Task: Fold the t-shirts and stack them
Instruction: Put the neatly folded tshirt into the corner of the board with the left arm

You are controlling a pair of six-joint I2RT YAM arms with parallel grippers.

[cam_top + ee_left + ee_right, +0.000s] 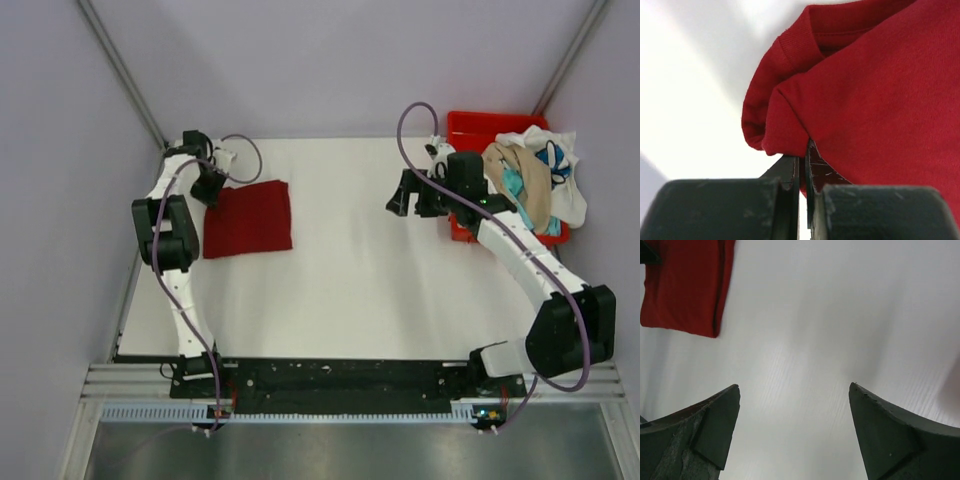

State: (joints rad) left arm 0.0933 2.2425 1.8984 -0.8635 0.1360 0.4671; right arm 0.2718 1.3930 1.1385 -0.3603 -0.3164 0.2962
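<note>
The dark red t-shirt lies folded into a compact, roughly square packet on the white surface, toward the far left. It is well apart from the red bin at the far right, where the remaining t-shirts (white, beige, teal) are heaped unfolded and spill over the rim. The left fingers are clenched on the packet's far left corner. The left wrist view shows the red knit puckered at the tips, with a sliver of cloth pinched between them. The right fingers stand released and wide apart, holding nothing, over bare surface near the bin. Handling assessment: the garment is judged to be a light, soft knit with no stiffness. It will likely drape, sag and come unfolded if lifted by one point, and its layers may slide over one another. It is not fragile. A shallow pinch may catch the top layer only. Take hold where the cloth is stitched double, or pinch all layers of a folded edge together. For the heap in the bin, grasp an exposed edge high on the pile so that a single shirt comes free.
</note>
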